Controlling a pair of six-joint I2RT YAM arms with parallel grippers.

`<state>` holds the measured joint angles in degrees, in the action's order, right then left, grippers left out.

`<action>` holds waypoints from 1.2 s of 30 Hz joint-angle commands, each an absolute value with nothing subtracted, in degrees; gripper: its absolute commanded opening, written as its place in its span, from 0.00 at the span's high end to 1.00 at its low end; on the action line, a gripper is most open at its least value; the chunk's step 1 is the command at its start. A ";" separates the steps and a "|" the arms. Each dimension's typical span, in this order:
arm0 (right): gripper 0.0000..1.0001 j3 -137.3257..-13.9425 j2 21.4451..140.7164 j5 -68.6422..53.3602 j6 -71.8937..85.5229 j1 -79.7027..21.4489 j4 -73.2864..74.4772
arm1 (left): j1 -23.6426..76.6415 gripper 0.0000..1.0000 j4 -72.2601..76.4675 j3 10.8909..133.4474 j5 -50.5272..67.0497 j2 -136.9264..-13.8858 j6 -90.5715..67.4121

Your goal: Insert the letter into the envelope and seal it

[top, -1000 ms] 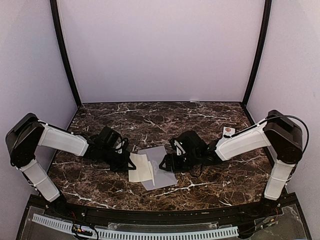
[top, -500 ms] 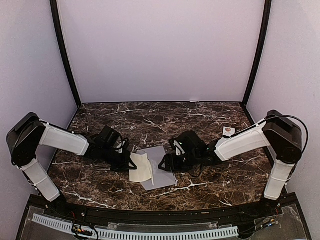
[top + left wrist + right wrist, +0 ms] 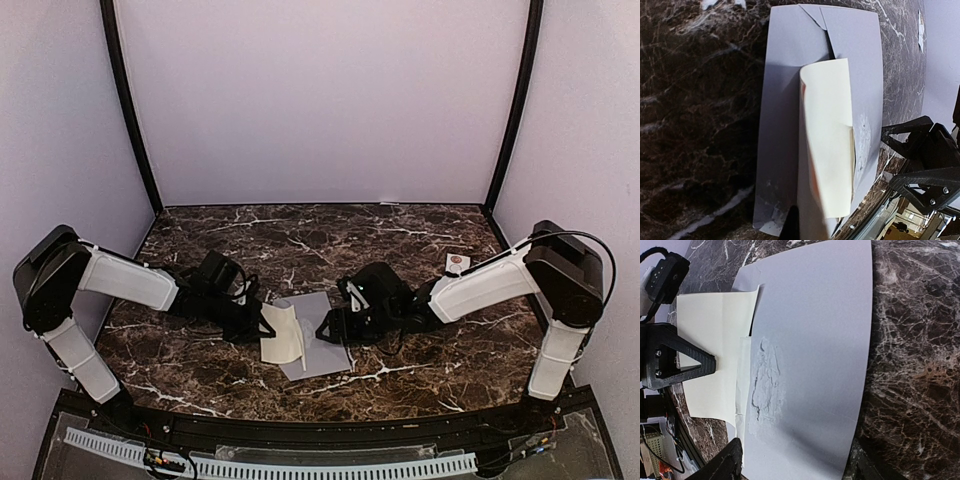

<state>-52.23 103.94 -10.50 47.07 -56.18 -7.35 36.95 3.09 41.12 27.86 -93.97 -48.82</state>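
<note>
Centrally, the flat grey-lavender paper envelope (image 3: 326, 345) lay on the dark marble counter (image 3: 420, 230). Left jaws clenched the cream folded paper letter (image 3: 283, 338) overlapping it; right jaws stood released at its opposite edge.

Envelope (image 3: 815, 315): matt grey-lavender paper, smooth, yet looks scuffed and rough in a patch (image 3: 765, 385) just ahead of the right claw (image 3: 795, 467). Letter (image 3: 710, 330) at the left claw (image 3: 710, 362): smooth matt cream paper. Both claws: matt black plastic. Beneath them, tabletop (image 3: 910, 365): glossy dark marble look, white-veined.
</note>
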 commanded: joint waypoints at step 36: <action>0.31 -51.75 104.44 -10.64 47.53 -57.35 -8.16 | 36.63 1.00 -0.77 41.12 20.79 -88.10 -48.49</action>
